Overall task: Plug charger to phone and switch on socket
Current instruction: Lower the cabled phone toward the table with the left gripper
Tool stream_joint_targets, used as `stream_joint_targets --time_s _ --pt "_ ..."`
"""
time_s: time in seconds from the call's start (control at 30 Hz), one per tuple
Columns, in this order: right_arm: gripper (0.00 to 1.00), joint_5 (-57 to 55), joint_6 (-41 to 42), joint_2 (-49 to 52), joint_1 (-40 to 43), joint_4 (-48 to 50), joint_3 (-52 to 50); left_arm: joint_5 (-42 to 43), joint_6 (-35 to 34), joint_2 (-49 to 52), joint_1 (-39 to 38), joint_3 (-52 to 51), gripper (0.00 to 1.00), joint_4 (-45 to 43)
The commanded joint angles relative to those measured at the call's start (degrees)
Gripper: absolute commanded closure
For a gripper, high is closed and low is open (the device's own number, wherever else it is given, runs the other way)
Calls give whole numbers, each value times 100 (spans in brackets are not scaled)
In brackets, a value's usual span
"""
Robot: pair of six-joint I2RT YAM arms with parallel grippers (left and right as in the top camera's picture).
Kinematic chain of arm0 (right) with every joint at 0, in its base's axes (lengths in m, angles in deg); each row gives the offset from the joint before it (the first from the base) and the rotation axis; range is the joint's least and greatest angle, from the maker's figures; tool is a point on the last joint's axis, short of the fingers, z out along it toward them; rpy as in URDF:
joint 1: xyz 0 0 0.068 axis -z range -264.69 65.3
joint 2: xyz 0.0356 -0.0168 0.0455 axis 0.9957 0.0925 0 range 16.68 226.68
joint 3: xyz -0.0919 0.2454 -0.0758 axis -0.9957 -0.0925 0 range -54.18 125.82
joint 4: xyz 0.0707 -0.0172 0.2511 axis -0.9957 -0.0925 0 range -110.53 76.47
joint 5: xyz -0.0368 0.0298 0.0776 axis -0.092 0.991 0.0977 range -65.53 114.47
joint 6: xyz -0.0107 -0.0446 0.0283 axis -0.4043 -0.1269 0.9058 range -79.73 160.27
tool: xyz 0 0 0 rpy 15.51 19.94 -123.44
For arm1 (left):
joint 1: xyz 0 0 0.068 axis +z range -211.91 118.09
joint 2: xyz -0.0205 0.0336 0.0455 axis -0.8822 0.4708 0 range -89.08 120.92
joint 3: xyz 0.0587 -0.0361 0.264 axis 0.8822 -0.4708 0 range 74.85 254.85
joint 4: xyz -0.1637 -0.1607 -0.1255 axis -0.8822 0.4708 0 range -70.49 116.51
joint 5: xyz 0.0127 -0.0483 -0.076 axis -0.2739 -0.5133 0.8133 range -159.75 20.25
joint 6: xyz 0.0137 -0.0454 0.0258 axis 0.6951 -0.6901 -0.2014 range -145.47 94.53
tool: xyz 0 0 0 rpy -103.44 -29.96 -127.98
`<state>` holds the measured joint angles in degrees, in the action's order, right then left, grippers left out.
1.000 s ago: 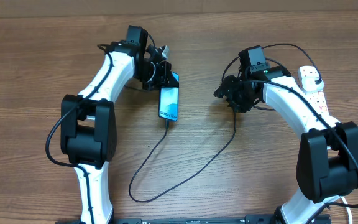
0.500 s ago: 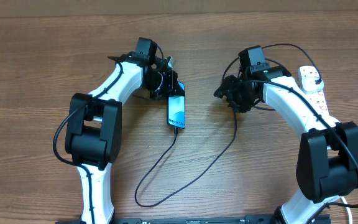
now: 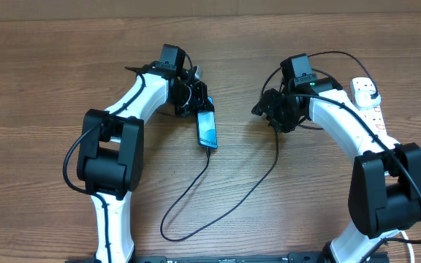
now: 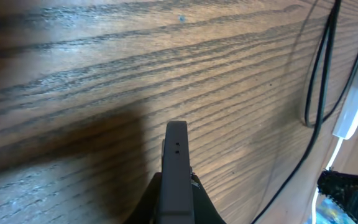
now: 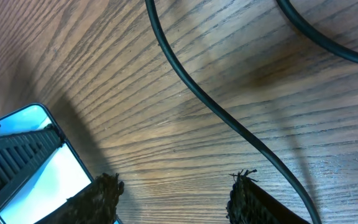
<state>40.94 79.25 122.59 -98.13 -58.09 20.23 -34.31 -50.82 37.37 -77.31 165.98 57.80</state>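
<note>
The phone (image 3: 207,129) shows its light blue screen at the table's middle left, tilted a little. My left gripper (image 3: 197,101) is shut on its far end. In the left wrist view only its dark edge (image 4: 177,149) shows between the jaws of the left gripper (image 4: 177,182). The charger cable (image 3: 229,204) meets the phone's near end, loops toward the front and rises past my right gripper (image 3: 264,109). That gripper (image 5: 174,190) is open above bare wood, right of the phone (image 5: 39,158), with the cable (image 5: 225,118) beside it. The white socket (image 3: 371,106) lies at the far right.
A white plug head (image 3: 371,92) sits on the socket's far end. The cable's loop (image 3: 172,232) lies near the table's front edge. A thicker dark cable (image 5: 328,37) crosses the top right of the right wrist view.
My left gripper has carried the phone to the right and slightly nearer the front, and the cable's loop has shifted with it. The right arm has stayed still.
</note>
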Motion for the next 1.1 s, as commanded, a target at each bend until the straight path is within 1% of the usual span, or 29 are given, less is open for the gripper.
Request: stream_joint_targets --time_s 0.0,0.2,0.53,1.0,1.07 --pt "40 -59 -39 -177 26 26 24 -13 -85 -13 -142 -22 96 -70" --pt "40 -61 -52 -177 26 24 24 -341 -92 -13 -271 -28 96 -107" --pt "40 -61 -52 -177 26 26 24 -664 -337 -11 -337 -90 95 -109" --pt "40 -61 -55 -177 26 26 24 -796 -409 -11 -341 -422 96 -238" --pt "41 -61 -52 -177 26 24 24 -796 -409 -11 -339 -422 94 -236"
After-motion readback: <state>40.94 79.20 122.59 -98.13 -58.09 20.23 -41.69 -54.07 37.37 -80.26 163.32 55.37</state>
